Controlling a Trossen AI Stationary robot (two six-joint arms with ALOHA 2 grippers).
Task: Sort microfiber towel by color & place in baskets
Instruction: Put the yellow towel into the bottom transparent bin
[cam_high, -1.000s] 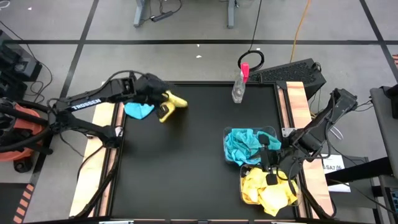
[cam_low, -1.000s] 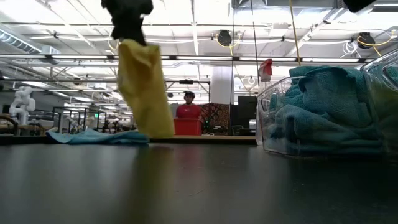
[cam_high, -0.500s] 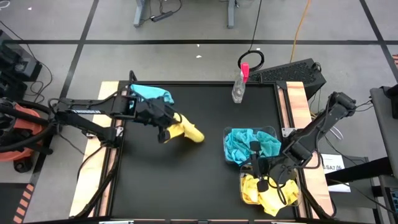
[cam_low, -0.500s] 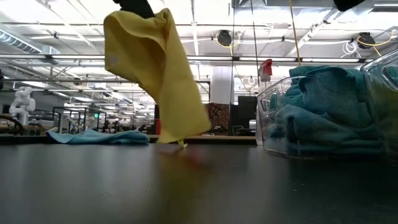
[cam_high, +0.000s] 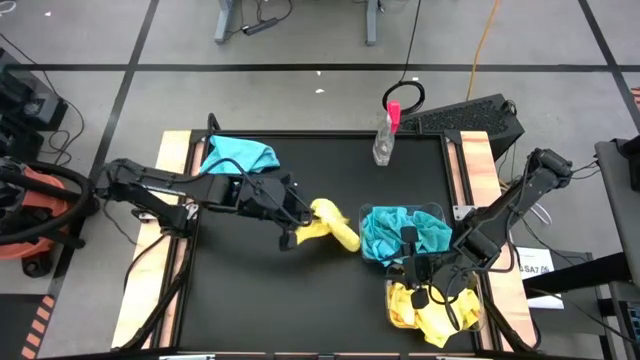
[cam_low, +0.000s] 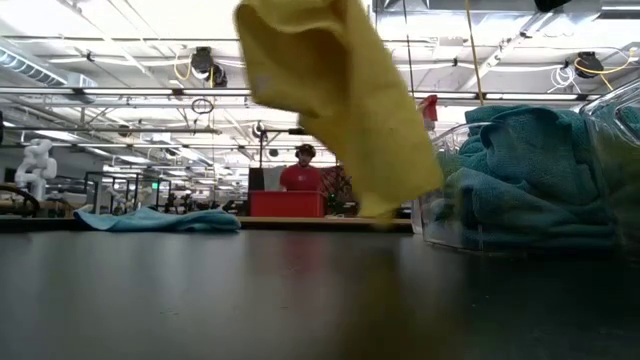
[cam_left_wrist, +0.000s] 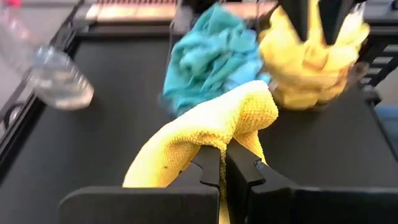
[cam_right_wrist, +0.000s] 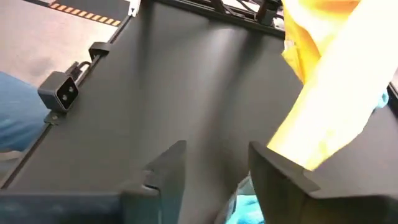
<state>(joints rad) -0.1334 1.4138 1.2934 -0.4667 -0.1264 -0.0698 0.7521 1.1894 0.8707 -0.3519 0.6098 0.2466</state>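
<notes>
My left gripper reaches over the table's middle and is shut on a yellow towel, just left of the baskets. The towel also shows high in the low view. One clear basket holds teal towels. The one nearer the front holds yellow towels. A further teal towel lies flat at the table's far left. My right gripper hangs open over the yellow-towel basket and its fingers grip nothing. My left gripper pinches a bunched fold of the yellow towel between its two fingers, level from the table's left. The towel is lifted clear of the table and drapes forward and down past the fingertips, slack.
A clear spray bottle with a pink top stands at the far edge. Wooden rails run along both table sides. Bare black tabletop lies near and left of the baskets. A person in red stands far behind the table.
My left gripper has swept from the table's far left toward the baskets, rightward and nearer, carrying the yellow towel clear of the table; the towel swings out ahead of the hold. The teal towel stays at the far left. My right gripper has shifted slightly left over the yellow-towel basket.
</notes>
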